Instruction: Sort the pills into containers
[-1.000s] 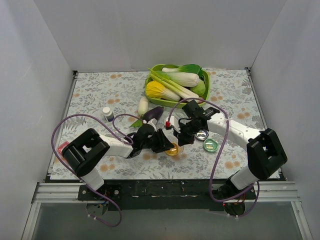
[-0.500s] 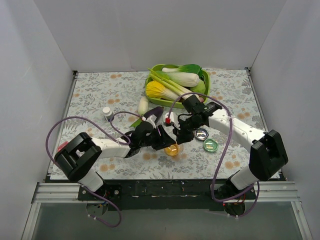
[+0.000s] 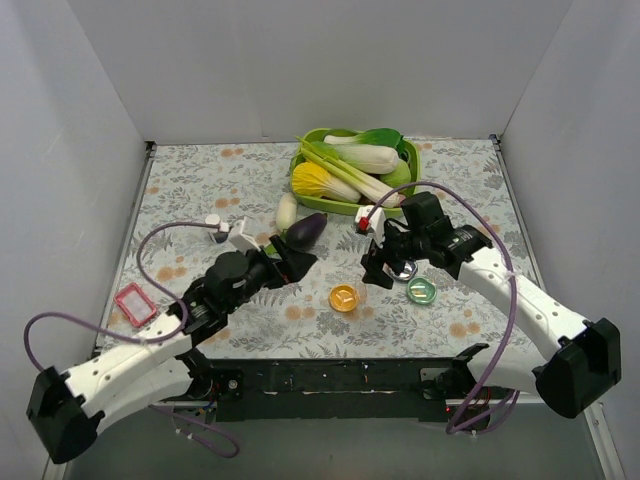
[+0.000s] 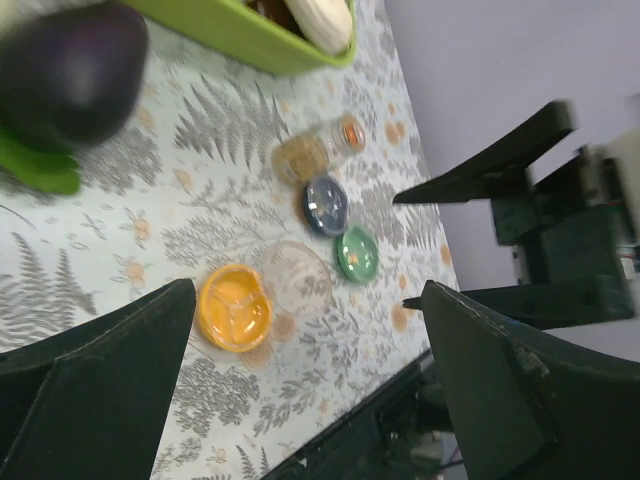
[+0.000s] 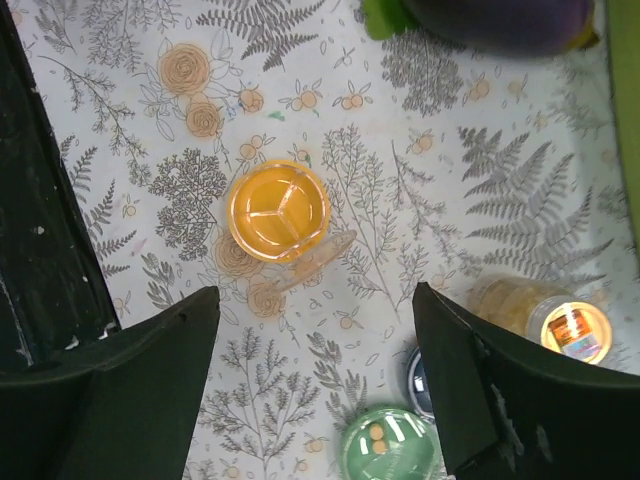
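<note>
The orange container [image 3: 344, 297] [image 4: 233, 306] [image 5: 279, 211] sits near the table's front middle, with a clear lid [image 5: 312, 262] [image 4: 295, 279] leaning against it. The green container [image 3: 422, 290] [image 4: 357, 252] [image 5: 388, 446] holds two small orange pills [image 5: 375, 438]. The dark blue container [image 3: 403, 268] [image 4: 326, 204] [image 5: 420, 375] is partly hidden by my right finger. My left gripper [image 3: 290, 262] [image 4: 308, 290] hangs open, left of the orange container. My right gripper [image 3: 385, 262] [image 5: 315, 295] is open too, above the blue and green containers. Neither holds anything.
A pill bottle [image 4: 318, 150] [image 5: 545, 315] lies on its side behind the blue container. A purple eggplant [image 3: 305, 230], a white radish [image 3: 286, 210] and the lime-green vegetable tray [image 3: 410, 152] are further back. A small white bottle [image 3: 215, 225] and a pink frame [image 3: 135, 303] lie at the left.
Both grippers have opened and pulled away from the orange container, the left arm up and to the left, the right arm mostly up. The clear lid now rests beside the orange container.
</note>
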### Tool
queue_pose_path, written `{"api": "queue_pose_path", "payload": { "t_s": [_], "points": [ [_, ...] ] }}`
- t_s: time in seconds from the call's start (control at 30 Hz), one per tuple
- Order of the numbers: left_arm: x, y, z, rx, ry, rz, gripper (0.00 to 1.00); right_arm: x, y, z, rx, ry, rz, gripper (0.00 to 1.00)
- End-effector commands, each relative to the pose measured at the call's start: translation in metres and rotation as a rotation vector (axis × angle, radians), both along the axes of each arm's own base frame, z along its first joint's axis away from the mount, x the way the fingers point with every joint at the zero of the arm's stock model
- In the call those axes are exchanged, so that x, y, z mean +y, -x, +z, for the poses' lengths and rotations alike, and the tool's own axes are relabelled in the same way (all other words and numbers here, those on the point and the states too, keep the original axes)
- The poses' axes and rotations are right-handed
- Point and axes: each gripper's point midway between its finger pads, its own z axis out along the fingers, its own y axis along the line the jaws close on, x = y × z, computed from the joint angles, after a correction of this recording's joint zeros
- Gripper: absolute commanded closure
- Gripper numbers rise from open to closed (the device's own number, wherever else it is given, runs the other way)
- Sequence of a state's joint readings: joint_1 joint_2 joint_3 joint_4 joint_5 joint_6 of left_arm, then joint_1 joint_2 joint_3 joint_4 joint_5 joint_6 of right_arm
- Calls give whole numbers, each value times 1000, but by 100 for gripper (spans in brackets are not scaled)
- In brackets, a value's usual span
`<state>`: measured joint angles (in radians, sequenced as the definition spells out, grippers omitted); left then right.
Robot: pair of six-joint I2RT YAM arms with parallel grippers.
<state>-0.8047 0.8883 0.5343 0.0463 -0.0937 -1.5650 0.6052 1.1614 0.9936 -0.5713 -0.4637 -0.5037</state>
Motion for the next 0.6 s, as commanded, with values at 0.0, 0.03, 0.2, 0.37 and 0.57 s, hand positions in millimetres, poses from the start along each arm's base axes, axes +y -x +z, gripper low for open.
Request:
{"api": "queue_pose_path", "payload": {
  "t_s": [0.0,0.03,0.2,0.37,0.57],
  "points": [
    [75,-1,0,-105,-159,222,2,2,-11,-16,120,7,-153,16],
    [83,-1,4,-120,-163,252,2,3,-16,-17,113,-9,-181,17],
    [107,9,-1,-93,-221,294,2,4,-10,-52,249,55,-241,22],
    [110,15,0,-84,-201,293,2,6,-14,-75,301,129,-276,29],
    [110,16,4,-87,-182,292,2,12,-23,-85,291,197,-283,43]
  ]
}}
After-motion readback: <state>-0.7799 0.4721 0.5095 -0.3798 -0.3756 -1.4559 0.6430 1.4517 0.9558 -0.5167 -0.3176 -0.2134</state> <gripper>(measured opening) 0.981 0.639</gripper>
